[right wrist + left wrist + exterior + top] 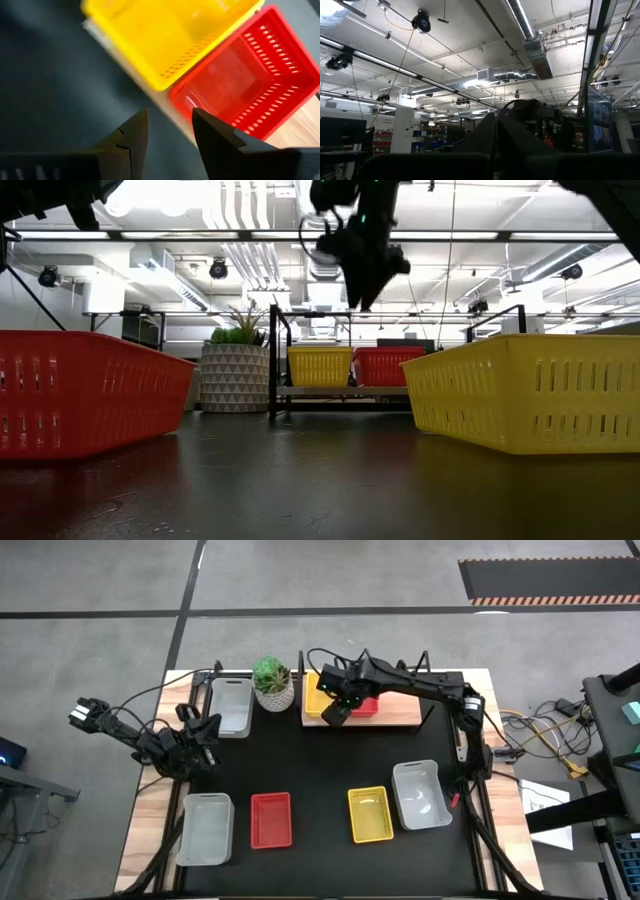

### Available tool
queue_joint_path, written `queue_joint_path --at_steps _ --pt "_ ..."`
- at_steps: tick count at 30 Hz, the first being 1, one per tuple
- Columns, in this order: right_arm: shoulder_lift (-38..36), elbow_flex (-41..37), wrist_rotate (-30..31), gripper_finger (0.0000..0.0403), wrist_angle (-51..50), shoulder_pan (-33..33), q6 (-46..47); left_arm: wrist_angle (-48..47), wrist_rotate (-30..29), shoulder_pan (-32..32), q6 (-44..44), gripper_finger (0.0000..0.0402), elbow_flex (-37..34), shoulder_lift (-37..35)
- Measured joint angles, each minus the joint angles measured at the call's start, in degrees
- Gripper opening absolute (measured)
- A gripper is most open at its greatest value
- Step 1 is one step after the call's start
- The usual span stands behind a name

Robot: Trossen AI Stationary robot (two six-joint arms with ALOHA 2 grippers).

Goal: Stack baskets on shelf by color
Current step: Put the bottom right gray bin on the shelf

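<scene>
So the shelf (400,718) sits at the back of the black table (330,770), a bit right of centre, and right now it's got a yellow basket (318,700) and a red basket (366,707) on it, side by side and touching, yellow one nearer the plant pot (272,685). From the low view you can see both of them sitting level on the wooden board between the black posts.

The right gripper (167,127) is hanging just over the front edge of the shelf, right about where those two baskets meet. Its fingers are apart with a clear gap and nothing between them, so it isn't holding anything. It's off the baskets, up in the air above them.

Rest of the baskets are still on the table. Front row, going left to right: a grey basket (206,828), a second red basket (271,819), a second yellow basket (370,813), then another grey basket (421,794) just beside it. One more grey one (232,706) is at the back left, next to the plant pot.

The left gripper (198,730) is parked over the left side of the table, near that back grey one. Can't tell whether its fingers are open or closed; its own camera just points up at the ceiling.
</scene>
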Motion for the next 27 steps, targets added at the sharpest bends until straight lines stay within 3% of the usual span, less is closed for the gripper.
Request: queue_joint_path --at_steps 6,12,20,24,27 --pt "-5.37 -1.44 4.13 0.0129 1.82 9.08 -1.48 0.0 0.0 0.0 -0.04 0.0002 0.0 -0.02" --pt "-10.56 -8.71 8.92 0.011 8.72 21.93 -1.61 0.04 0.0 0.0 -0.24 0.0002 0.0 -0.02" --pt "-18.28 -28.69 18.08 0.01 30.44 37.64 -2.69 0.04 0.11 0.0 -1.75 0.0002 0.0 -0.02" --pt "-22.02 -39.09 19.42 0.0118 43.04 41.57 -2.16 0.09 0.14 0.0 -1.77 0.0002 0.0 -0.02" --pt "-24.28 -44.45 19.16 0.0139 46.33 43.4 0.6 0.11 0.16 0.0 -1.96 0.0002 0.0 -0.02"
